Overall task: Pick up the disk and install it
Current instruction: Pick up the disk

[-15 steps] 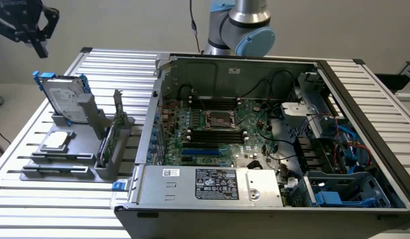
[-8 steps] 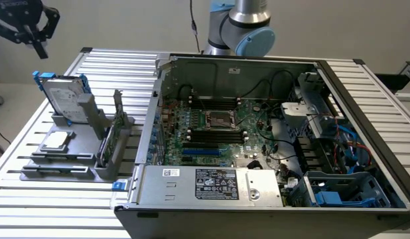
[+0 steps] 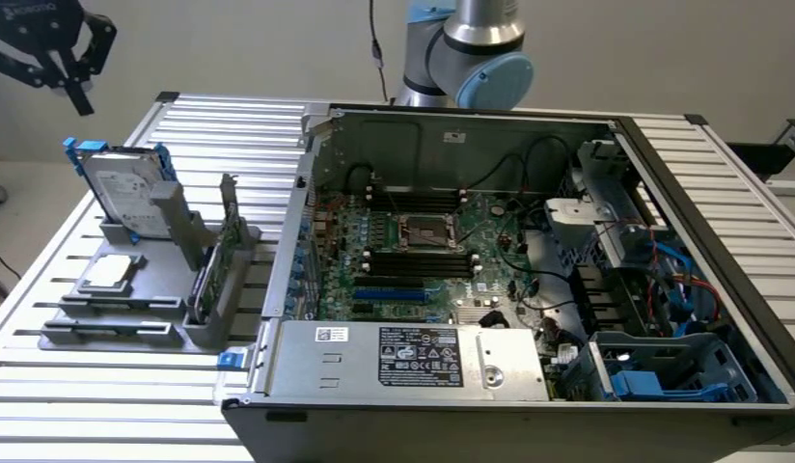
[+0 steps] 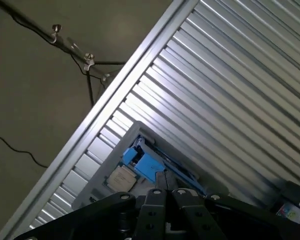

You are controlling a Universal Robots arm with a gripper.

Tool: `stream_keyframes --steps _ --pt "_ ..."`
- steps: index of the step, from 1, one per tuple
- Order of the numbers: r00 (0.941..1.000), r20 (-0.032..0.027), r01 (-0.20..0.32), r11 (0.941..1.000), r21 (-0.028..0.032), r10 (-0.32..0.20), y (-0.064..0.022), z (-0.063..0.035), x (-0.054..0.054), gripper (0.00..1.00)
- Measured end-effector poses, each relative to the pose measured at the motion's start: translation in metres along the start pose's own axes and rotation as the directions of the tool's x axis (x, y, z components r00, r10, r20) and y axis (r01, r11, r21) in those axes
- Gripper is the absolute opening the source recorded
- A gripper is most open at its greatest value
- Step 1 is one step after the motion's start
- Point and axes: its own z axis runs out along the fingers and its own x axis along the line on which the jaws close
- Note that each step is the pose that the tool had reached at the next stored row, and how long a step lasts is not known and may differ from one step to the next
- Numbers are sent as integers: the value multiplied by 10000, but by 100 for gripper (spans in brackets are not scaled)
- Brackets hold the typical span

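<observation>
Ribbed aluminium bench point(image 3: 115, 410) carrying one open computer case point(image 3: 501, 270) and, on the exterior view's left, one grey holder point(image 3: 127, 328) set just beside the case. The disk point(image 3: 121, 188), one in number, stands on edge and leans in this holder, its blue carrier uppermost. One square silver chip point(image 3: 108, 273) lies flat in front of it, and one thin grey card point(image 3: 228, 217) stands upright nearer the case. One arm point(image 3: 469, 48) rises behind the case. Its pincer point(image 3: 59, 79) hangs above the holder, well apart from the disk and holding nothing; its fingers are together. Judged step: approach, with pickup not yet made. A grasp would call for descent and squaring to the carrier's edges, clear of chip and card.
</observation>
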Motion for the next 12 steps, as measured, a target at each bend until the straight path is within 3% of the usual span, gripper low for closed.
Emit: stream_keyframes --steps 6,12 --pt "9940 -34 1093 9940 2 -1093 -1 13 0 11" --pt "9762 -68 2167 9762 -1 -2167 -1 26 0 11"
